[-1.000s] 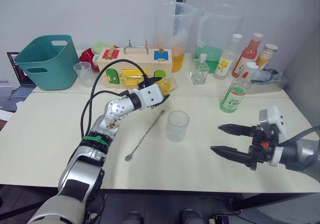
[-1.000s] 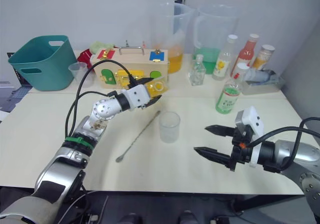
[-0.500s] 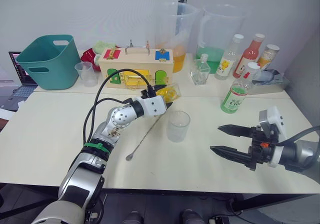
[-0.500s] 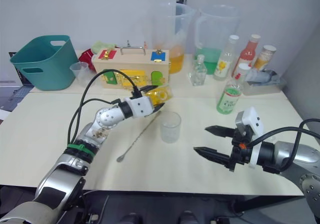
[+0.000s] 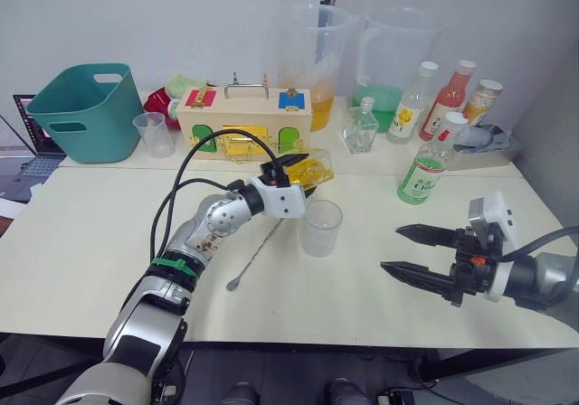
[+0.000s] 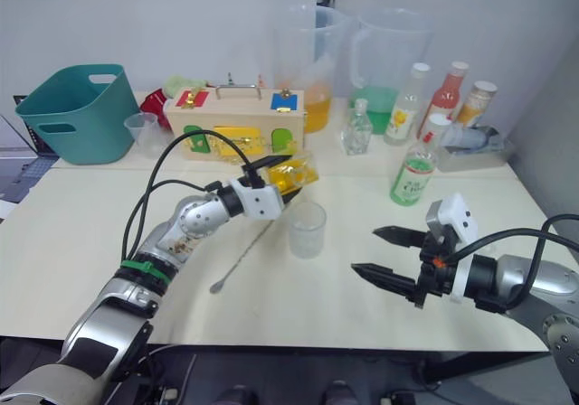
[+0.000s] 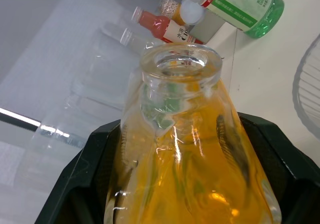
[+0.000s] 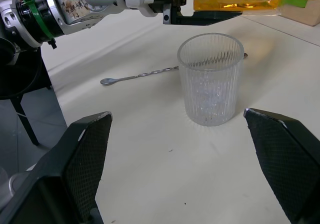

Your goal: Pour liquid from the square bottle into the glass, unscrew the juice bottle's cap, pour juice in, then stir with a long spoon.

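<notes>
Since a second ago the left gripper [image 5: 298,172] has carried the square bottle [image 5: 310,168] rightward from in front of the wooden box [image 5: 242,120] to a spot above and just behind the glass [image 5: 321,228]; the bottle is now tipped close to horizontal, open neck toward the robot's right, no stopper in it; black fingers [image 7: 95,169] clamped on both sides of its body; yellow-orange liquid [image 7: 195,184] lies along the lower side, none seen leaving the mouth.

Glass stands upright near the table's middle, looks empty; clear of the bottle, not touching it.

Long spoon [image 5: 262,245] lies flat on the table [image 5: 81,242], slanting from just left of the glass toward the near edge, bowl nearest the robot; partly under the left forearm.

Right gripper [image 5: 412,253] hovers low to the right of the glass, fingers spread wide, holding nothing; open tabletop between it and the glass.

Juice bottle [image 5: 426,170] upright to the back right, white cap [image 5: 455,119] on, apart from the glass.

Back edge is crowded: teal basket [image 5: 83,111], plastic cup [image 5: 151,134], two big jugs [image 5: 317,61], more bottles; the near half of the table is mostly bare.
</notes>
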You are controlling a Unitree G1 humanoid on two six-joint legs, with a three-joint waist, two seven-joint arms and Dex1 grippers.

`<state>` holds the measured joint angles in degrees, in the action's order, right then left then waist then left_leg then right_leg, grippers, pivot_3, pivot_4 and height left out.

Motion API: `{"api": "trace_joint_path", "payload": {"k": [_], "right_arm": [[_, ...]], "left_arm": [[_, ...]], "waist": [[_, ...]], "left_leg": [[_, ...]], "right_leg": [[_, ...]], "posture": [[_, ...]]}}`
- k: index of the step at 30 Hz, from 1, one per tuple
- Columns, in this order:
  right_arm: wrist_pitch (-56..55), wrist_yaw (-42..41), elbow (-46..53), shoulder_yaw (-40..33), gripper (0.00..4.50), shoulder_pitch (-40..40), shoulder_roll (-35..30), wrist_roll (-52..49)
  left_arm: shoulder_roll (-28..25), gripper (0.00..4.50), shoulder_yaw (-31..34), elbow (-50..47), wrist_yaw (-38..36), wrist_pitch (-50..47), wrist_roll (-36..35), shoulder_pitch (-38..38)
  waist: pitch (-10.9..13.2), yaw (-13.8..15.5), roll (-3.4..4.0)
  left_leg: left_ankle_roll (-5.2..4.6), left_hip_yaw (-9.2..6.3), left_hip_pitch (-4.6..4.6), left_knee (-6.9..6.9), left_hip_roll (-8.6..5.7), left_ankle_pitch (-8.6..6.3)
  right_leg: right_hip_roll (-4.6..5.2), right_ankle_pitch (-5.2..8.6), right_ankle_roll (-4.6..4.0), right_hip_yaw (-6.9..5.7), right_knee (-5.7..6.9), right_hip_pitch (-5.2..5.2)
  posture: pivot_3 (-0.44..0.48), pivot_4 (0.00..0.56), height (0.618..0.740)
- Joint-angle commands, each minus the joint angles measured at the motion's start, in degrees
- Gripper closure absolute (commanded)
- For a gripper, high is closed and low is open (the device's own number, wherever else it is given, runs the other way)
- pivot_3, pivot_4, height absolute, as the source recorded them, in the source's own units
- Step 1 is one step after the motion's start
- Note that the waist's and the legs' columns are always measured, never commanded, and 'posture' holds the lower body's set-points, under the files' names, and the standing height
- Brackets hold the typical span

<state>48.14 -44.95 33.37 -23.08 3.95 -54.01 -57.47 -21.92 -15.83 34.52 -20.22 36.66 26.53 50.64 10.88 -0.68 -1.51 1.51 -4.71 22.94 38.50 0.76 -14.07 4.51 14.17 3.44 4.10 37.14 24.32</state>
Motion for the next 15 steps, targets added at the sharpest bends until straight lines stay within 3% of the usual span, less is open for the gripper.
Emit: {"api": "trace_joint_path", "payload": {"k": [1, 15], "right_arm": [[-0.1, 0.1, 1.5, -1.9, 0.02, -0.1, -0.9, -0.8], [-0.6, 1.5, 1.4, -1.6, 0.02, -0.2, -0.4, 0.1]], "left_arm": [[-0.5, 1.7, 0.4, -2.6, 4.7, 3.8, 1.5, 3.4], [-3.2, 1.7, -2.8, 0.4, 16.2, 7.8, 11.8, 5.5]], "waist": [[0.0, 0.0, 0.0], [0.0, 0.0, 0.0]], "left_leg": [[0.0, 0.0, 0.0, 0.0, 0.0, 0.0], [-0.02, 0.0, 0.05, 0.17, 0.0, -0.01]], "right_leg": [[0.0, 0.0, 0.0, 0.0, 0.0, 0.0], [0.0, -0.01, 0.02, 0.0, 0.03, -0.02]], "posture": [[0.0, 0.15, 0.74], [0.0, 0.15, 0.74]]}}
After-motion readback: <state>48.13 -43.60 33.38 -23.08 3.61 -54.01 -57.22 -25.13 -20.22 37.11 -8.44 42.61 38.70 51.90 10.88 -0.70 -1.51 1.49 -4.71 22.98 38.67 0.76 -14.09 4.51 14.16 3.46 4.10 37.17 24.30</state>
